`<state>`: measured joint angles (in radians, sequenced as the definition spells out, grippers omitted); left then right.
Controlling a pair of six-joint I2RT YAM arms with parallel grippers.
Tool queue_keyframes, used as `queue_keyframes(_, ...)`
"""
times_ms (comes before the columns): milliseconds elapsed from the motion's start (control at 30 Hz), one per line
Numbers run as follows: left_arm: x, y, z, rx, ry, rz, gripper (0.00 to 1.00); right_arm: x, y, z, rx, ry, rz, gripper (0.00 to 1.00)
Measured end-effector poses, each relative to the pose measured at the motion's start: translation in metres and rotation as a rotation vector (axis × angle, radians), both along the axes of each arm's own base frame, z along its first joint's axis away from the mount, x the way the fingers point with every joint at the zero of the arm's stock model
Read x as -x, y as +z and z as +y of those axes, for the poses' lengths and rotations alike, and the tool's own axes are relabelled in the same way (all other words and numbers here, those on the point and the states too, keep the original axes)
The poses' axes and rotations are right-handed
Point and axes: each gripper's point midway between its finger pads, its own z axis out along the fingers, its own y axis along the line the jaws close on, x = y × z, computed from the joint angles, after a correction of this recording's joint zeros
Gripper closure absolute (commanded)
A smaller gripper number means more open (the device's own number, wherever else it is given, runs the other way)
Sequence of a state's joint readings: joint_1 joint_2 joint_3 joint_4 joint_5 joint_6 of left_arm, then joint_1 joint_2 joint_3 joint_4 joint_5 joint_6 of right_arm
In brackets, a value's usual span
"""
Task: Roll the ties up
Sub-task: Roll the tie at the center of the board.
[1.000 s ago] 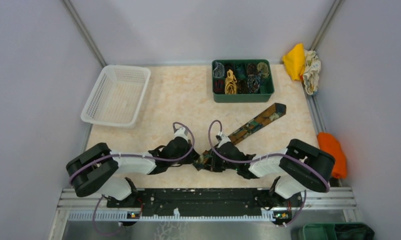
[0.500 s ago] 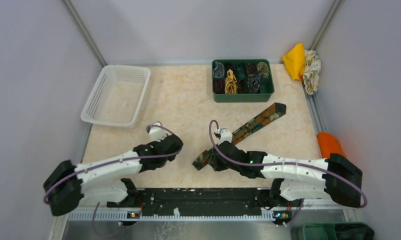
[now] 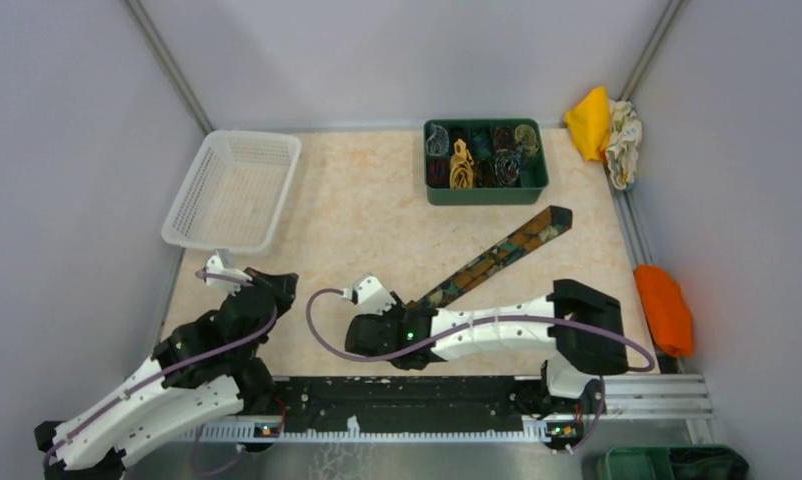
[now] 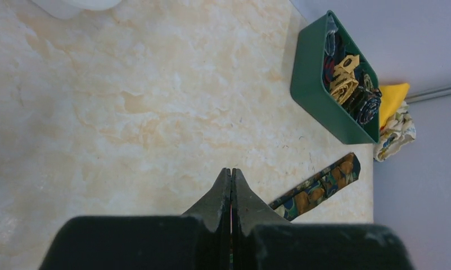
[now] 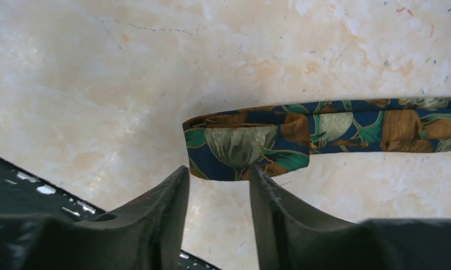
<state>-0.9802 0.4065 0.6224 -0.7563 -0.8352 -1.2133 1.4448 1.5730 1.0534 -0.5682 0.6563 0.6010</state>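
Right gripper (image 5: 219, 171): I see fingers apart, low over tabletop (image 3: 357, 210). Dark patterned tie (image 5: 324, 126) lies flat, near end folded back on itself, fold just beyond gap between fingertips. Rest of tie runs diagonally toward green bin (image 3: 487, 197). Left gripper (image 4: 230, 174): fingers pressed together, well apart from tie, near white basket (image 3: 189, 186).

Over the last second the left gripper (image 4: 231, 170) drew back from the tie (image 5: 251, 143), swinging away to the left until the tie lay well off, ahead and to its right. The right gripper (image 5: 216, 169) rose a little off the table (image 5: 99, 84), and the tie's folded end came to lie just beyond its parted fingertips (image 5: 180, 175), no longer under them
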Motion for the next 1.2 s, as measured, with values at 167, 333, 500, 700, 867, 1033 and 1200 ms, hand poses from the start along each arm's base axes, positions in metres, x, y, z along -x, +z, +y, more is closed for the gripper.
queue_keyframes(167, 0.001, -0.003, 0.007, -0.048, 0.014, 0.019, 1.0, -0.004, -0.013, 0.006, 0.138, 0.039, -0.054, 0.33)
queue_keyframes(333, 0.002, -0.007, 0.008, -0.077, 0.01, 0.031, 1.0, -0.01, -0.013, 0.002, 0.187, 0.058, -0.092, 0.3)
queue_keyframes(500, 0.002, -0.007, 0.008, -0.081, 0.011, 0.032, 1.0, -0.012, -0.017, 0.004, 0.184, 0.079, -0.097, 0.31)
queue_keyframes(700, 0.003, -0.008, 0.011, -0.085, 0.014, 0.031, 1.0, -0.014, -0.02, 0.003, 0.195, 0.086, -0.101, 0.32)
queue_keyframes(867, 0.004, -0.005, 0.014, -0.077, 0.018, 0.019, 1.0, -0.006, -0.017, 0.011, 0.163, 0.123, -0.083, 0.33)
queue_keyframes(1033, 0.004, -0.005, 0.015, -0.083, 0.019, 0.021, 1.0, 0.003, -0.014, 0.023, 0.099, 0.152, -0.05, 0.32)
queue_keyframes(1200, 0.004, -0.006, 0.016, -0.091, 0.018, 0.02, 1.0, 0.002, -0.034, 0.015, 0.123, 0.152, -0.02, 0.32)
